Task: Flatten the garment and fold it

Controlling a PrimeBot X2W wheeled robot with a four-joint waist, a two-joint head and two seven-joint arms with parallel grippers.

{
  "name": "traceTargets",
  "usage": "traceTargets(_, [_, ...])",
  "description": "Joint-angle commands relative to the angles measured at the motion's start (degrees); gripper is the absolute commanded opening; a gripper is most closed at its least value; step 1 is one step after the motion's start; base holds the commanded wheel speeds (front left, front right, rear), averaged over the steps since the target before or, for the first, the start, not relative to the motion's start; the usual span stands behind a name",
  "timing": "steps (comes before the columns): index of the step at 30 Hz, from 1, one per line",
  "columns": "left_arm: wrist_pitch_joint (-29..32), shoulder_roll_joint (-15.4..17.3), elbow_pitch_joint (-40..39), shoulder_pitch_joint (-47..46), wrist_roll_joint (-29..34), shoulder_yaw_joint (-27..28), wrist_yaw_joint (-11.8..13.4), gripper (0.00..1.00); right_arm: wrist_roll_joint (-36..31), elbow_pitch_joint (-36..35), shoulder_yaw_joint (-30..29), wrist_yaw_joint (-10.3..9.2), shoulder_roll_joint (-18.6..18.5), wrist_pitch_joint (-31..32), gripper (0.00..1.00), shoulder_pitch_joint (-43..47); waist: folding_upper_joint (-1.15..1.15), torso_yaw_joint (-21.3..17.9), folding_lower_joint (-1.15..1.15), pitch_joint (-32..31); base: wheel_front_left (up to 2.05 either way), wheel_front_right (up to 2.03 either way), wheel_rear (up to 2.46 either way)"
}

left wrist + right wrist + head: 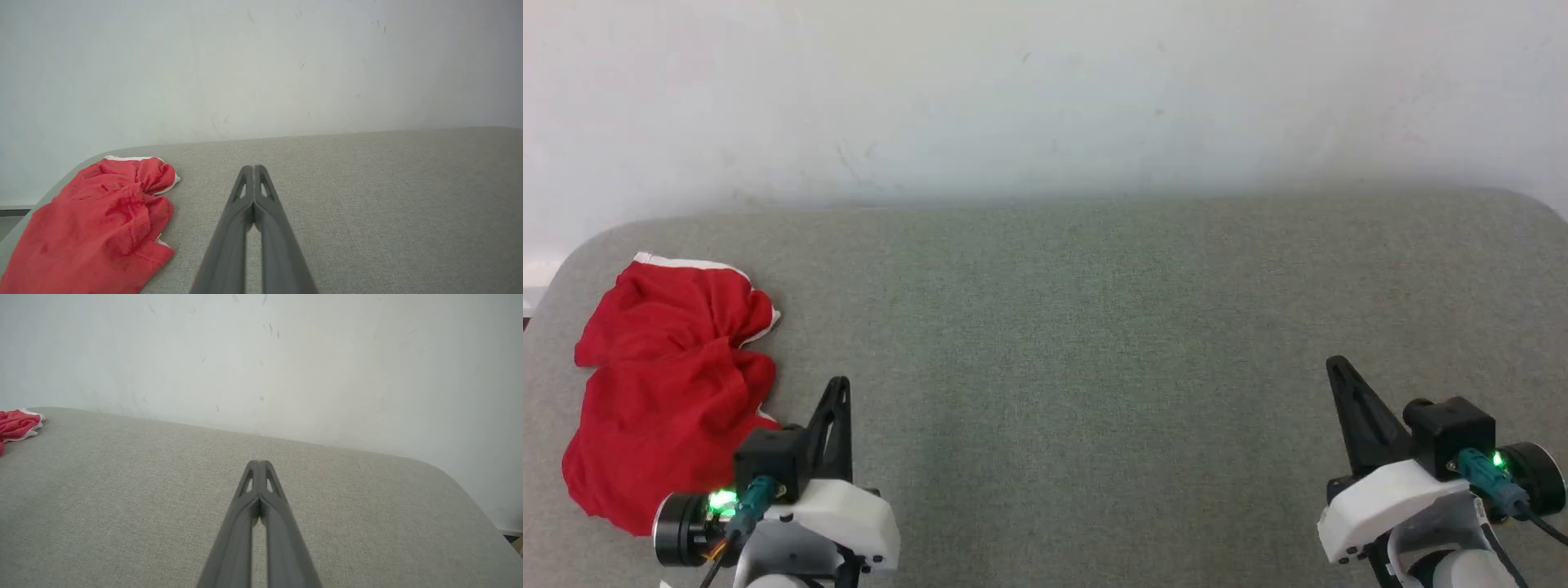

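Note:
The garment [670, 384], bright red shorts with white trim, lies crumpled in a heap at the far left of the grey fabric surface [1078, 327]. It also shows in the left wrist view as the garment [94, 228] at lower left, and as a small red corner of the garment [16, 424] at the left edge of the right wrist view. My left gripper [840, 384] hovers just right of the heap, shut and empty, fingertips together [253, 168]. Far off at the right, my right gripper [1335, 363] is shut and empty too [258, 463].
A pale wall [1045, 98] rises right behind the surface. The surface has rounded back corners at left [596, 241] and right [445, 469]. A wide stretch of grey fabric lies between the two grippers.

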Motion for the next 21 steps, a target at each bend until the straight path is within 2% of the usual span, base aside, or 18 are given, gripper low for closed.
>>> traceTargets(1, [0.02,-0.13,0.13,-0.69,0.37,0.24,-0.47,0.0,-0.25,-0.19,0.02,-0.12,0.17,0.04,0.0,-0.49,-0.01,0.0,0.0,0.0,0.0,0.0,0.0])
traceTargets(21, [0.02,-0.13,0.13,-0.69,0.37,0.24,-0.47,0.0,-0.25,-0.19,0.02,-0.12,0.17,0.04,0.0,-0.49,-0.01,0.0,0.0,0.0,0.0,0.0,0.0])
